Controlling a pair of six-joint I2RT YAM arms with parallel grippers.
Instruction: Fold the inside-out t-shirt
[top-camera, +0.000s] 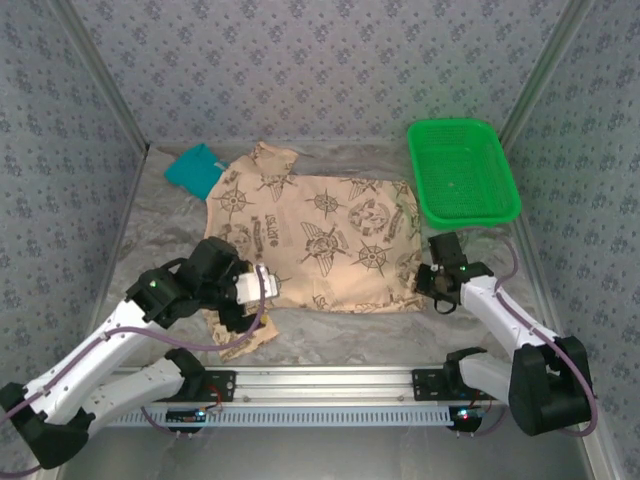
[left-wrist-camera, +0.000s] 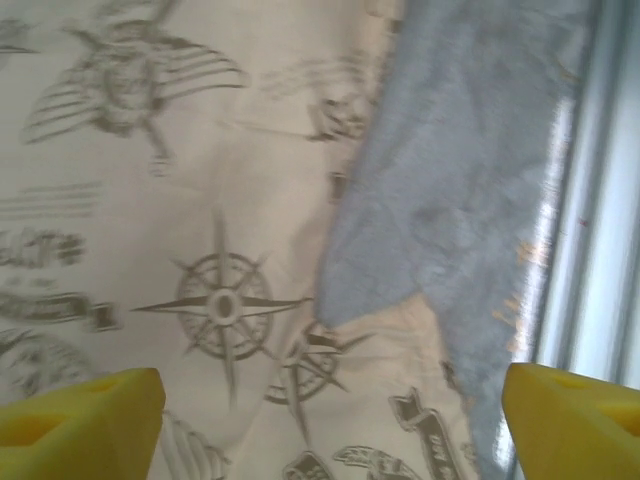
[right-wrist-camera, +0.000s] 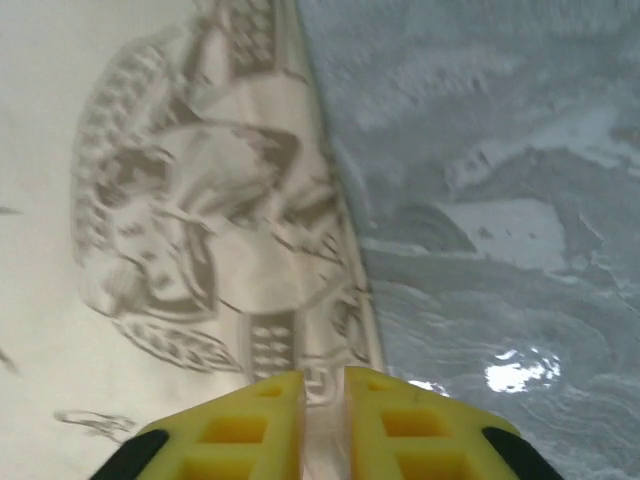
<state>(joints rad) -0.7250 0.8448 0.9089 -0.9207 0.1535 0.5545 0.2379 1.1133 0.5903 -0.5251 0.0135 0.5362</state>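
Crinkled grey table cover, patterned walls: the inside-out t-shirt lies spread at centre, and the fold looks barely begun.
Top view: the left gripper hangs over the shirt's rumpled lower-left corner and the right gripper is at its right edge. Left wrist view: yellow fingers stand wide apart in the bottom corners above printed cloth, holding nothing. Right wrist view: the jaws are nearly pressed together over the hem, and a pinch cannot be told. The next move likely calls for firm holds on both edges before lifting.
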